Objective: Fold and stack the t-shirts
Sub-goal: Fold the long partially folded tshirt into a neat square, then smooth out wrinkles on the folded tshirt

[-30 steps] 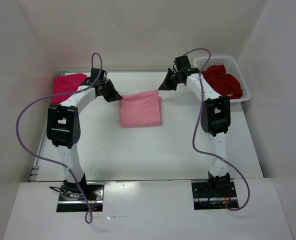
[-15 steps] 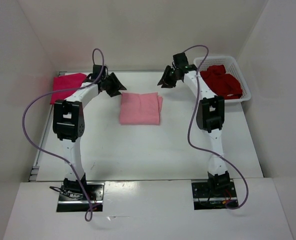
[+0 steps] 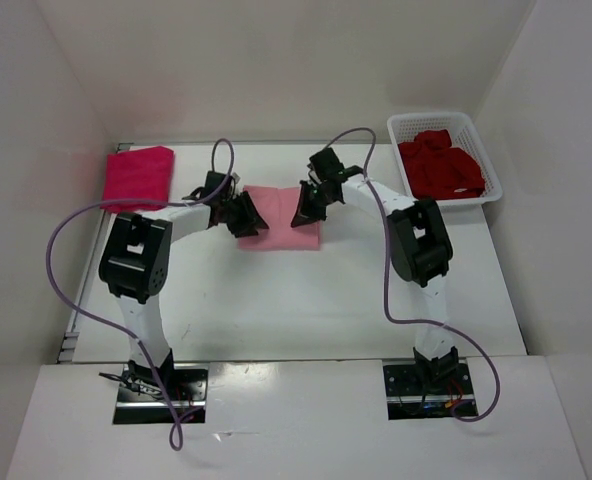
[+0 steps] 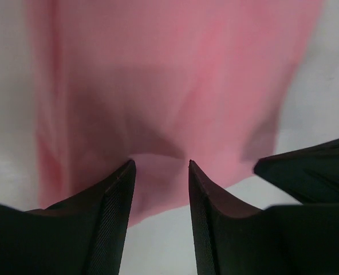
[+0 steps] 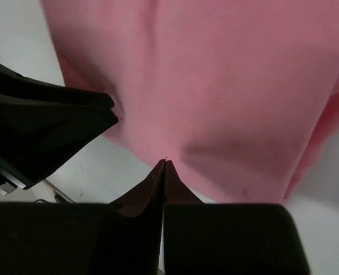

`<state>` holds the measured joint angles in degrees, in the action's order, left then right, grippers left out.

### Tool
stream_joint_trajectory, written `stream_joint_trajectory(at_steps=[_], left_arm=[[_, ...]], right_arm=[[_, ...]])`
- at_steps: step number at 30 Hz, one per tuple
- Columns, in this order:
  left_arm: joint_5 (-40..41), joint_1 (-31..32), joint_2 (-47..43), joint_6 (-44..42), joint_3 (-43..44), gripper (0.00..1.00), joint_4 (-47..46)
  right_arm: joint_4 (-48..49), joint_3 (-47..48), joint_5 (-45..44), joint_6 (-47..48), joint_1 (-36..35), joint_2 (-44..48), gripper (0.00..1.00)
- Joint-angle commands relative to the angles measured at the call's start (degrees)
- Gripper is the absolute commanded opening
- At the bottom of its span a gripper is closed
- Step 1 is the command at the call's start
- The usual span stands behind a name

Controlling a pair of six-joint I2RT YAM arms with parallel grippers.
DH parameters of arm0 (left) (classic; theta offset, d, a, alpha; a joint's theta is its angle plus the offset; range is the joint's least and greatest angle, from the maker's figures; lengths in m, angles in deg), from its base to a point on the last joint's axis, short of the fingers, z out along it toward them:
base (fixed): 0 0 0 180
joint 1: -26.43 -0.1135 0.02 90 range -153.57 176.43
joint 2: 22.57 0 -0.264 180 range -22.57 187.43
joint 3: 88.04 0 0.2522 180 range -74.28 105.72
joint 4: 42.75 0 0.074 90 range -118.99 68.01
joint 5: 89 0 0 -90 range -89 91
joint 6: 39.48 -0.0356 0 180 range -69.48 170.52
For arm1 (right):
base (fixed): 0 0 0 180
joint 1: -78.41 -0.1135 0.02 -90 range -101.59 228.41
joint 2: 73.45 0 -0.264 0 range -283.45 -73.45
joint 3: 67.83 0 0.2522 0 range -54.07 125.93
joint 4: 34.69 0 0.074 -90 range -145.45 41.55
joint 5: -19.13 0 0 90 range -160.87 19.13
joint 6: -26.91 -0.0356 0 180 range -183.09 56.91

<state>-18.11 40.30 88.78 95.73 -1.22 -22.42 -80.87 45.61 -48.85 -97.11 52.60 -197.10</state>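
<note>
My left fingers [image 4: 113, 206] stand apart, the light pink t-shirt [image 4: 175, 74] at their tips; my right fingers [image 5: 149, 192] sit closed at its edge.

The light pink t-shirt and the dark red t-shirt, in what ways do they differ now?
The light pink t-shirt lies folded flat on the table; the dark red t-shirt sits crumpled in the white basket. The left gripper and right gripper are at the light pink t-shirt; none is near the dark red t-shirt. Both are reddish cloth.
</note>
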Motion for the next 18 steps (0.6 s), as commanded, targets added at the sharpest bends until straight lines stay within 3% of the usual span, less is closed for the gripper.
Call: stream_joint_trajectory(at_steps=[1, 11, 15, 18], left_arm=[[-2.0, -1.2, -0.2, 0.2, -6.2, 0.49, -3.3], [-4.2, 1.2, -16.3, 6.1, -26.9, 0.48, -4.0], [-2.0, 1.2, -24.8, 5.6, -25.3, 0.50, 0.7], [-1.4, 1.2, -25.5, 5.6, -21.1, 0.50, 1.3]], right_arm=[[4.2, -4.1, 1.0, -0.2, 1.0, -0.8, 0.00], [9.0, -27.1, 1.0, -1.3, 0.4, 8.3, 0.00], [8.5, -28.4, 1.1, -1.3, 0.4, 13.3, 0.02], [7.1, -24.0, 2.6, -0.8, 0.4, 14.4, 0.05]])
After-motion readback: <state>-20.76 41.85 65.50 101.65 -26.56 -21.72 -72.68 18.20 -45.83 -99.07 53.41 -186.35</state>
